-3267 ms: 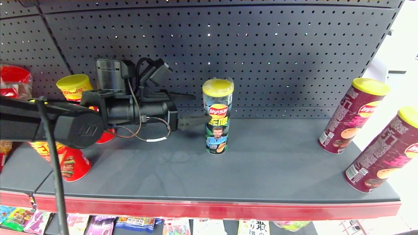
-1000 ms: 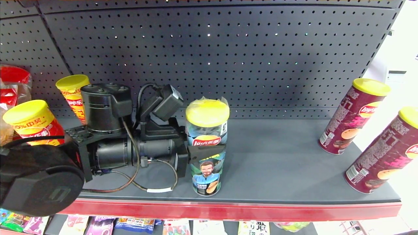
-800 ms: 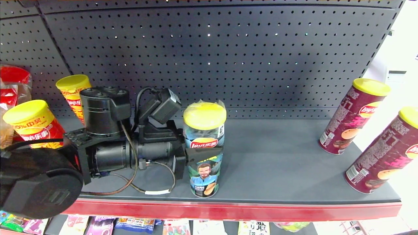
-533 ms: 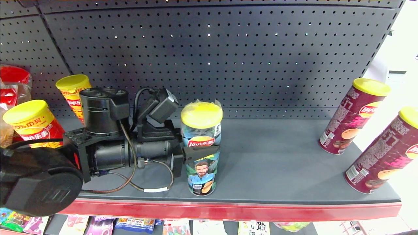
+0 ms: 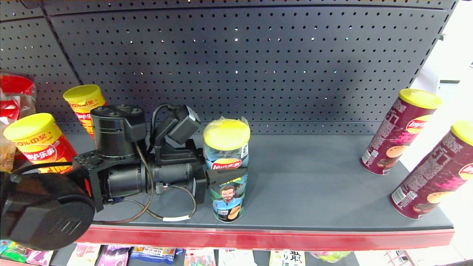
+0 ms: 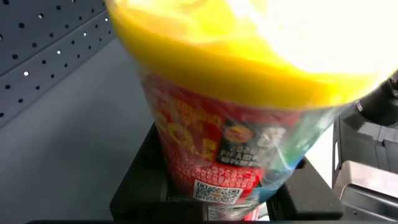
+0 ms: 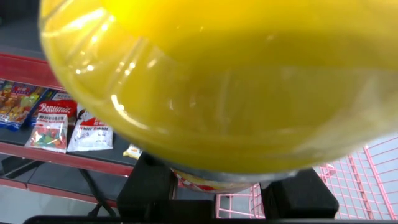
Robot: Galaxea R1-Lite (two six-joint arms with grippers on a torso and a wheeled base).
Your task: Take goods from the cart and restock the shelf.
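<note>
Can [image 5: 227,201] now stands at the shelf [image 5: 314,192] near edge, not mid-shelf as seconds ago, and a bit further left. Left pincer [image 5: 226,176] stays closed round its middle: placement looks nearly done, release next. Right pincer [image 7: 217,200] clamps a second can [image 7: 217,93].

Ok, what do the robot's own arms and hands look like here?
The left arm is matte black, with a rounded joint cap, a cylindrical motor housing and a boxy black wrist camera on a bracket. Thin brown cables with a white band loop beneath. The left hand has flat black fingers; the right hand too.
</note>
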